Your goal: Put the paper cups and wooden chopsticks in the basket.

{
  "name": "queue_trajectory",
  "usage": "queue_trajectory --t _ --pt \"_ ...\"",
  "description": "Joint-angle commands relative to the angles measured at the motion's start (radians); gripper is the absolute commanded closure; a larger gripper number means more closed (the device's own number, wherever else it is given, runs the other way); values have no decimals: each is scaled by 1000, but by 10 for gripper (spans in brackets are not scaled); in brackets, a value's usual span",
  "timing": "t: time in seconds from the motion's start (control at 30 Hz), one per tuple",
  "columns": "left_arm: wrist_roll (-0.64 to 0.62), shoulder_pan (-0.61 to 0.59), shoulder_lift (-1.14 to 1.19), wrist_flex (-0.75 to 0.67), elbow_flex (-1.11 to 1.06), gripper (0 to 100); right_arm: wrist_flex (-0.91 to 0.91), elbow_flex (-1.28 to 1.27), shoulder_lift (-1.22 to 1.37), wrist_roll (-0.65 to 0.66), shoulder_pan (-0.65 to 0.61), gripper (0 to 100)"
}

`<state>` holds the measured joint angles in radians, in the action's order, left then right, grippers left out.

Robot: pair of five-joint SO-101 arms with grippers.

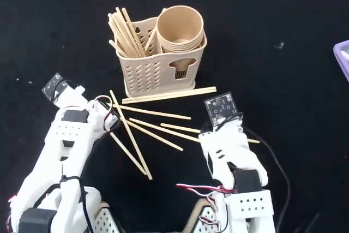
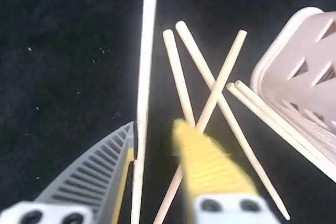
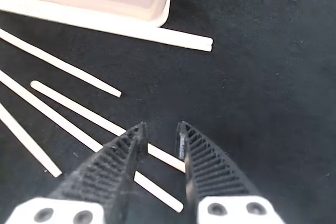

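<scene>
Several loose chopsticks (image 1: 158, 114) lie before both arms. The left gripper (image 2: 155, 129), spread, straddles one chopstick (image 2: 144, 66); the right gripper (image 3: 161, 127), slightly parted, hovers over another chopstick (image 3: 79, 106). Best to close squarely mid-stick and lift level. Beyond, the basket (image 1: 152, 77) holds the paper cups (image 1: 177, 45).

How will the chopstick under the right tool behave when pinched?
Probably stiff and light: the chopstick is thin, straight wood. It looks round, so it may roll on the table if the right tool closes off-centre.

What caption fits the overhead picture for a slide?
Left arm and right arm above loose chopsticks on a black table; basket already holds paper cups.
</scene>
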<state>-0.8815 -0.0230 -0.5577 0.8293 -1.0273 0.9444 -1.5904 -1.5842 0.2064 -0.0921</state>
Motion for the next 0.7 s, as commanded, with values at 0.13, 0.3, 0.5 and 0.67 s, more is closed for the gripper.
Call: queue_trajectory --t 0.13,0.3,0.5,0.67 --pt "84 15 -12 135 111 791 -15 2 -19 -5 -15 893" --pt "288 -160 -12 336 252 791 -5 79 -12 32 -83 890" --pt "479 -487 6 295 205 791 5 168 -8 41 -433 889" --pt "485 -671 8 104 81 787 -63 180 15 -9 -640 889"
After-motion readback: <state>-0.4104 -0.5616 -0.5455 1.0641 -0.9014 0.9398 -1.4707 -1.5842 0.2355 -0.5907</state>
